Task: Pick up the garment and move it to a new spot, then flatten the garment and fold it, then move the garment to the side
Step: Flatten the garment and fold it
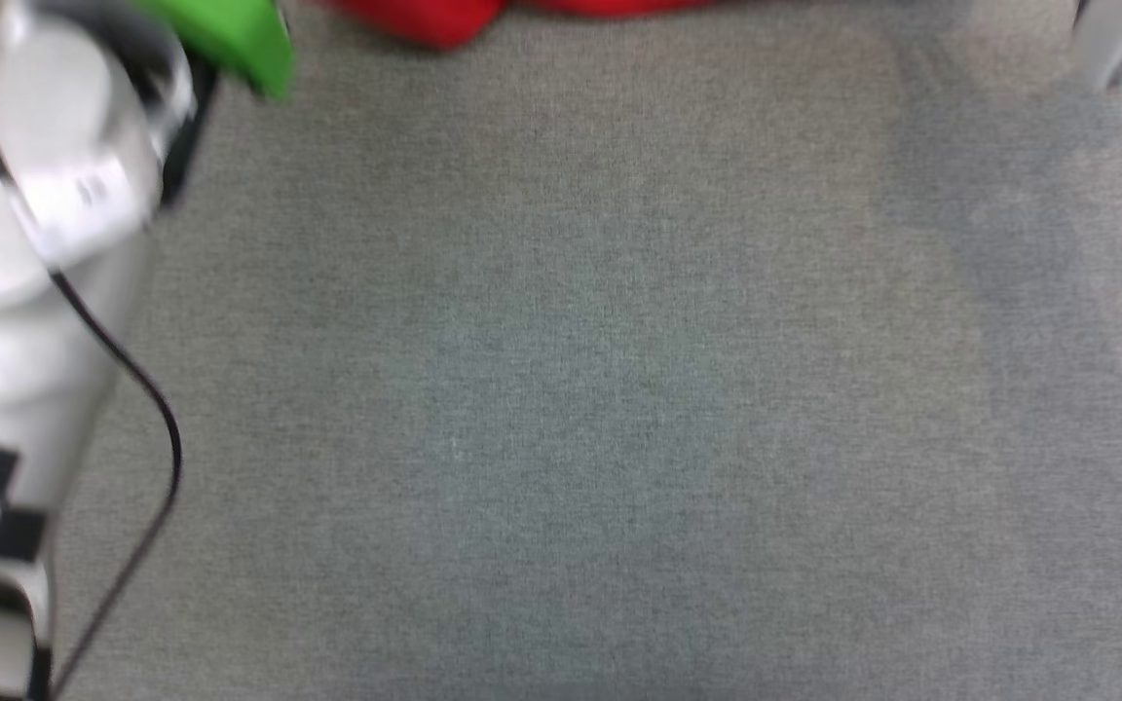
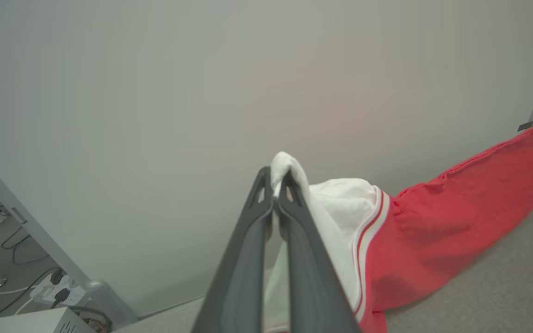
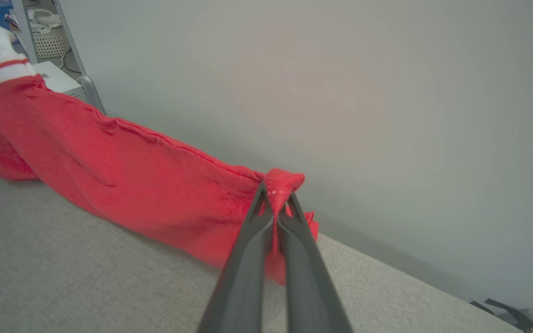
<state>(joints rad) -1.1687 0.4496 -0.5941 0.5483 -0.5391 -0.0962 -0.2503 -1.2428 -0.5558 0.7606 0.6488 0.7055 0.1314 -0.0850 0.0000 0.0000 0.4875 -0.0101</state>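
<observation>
Garment [image 2: 433,222] stretched between hands: left hand [image 2: 275,179] clamps white sleeve, right hand [image 3: 276,190] clamps red corner.

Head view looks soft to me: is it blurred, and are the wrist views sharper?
Head view: blurred throughout, shirt a red smudge at the top edge. Left wrist view: sharp, left tool pinching the white sleeve. Right wrist view: sharp, right tool pinching the shirt.

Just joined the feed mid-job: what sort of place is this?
Likely an office or lab room: grey fabric-covered surface under the garment, plain grey wall, power strip with cables on the floor, white basket.
</observation>
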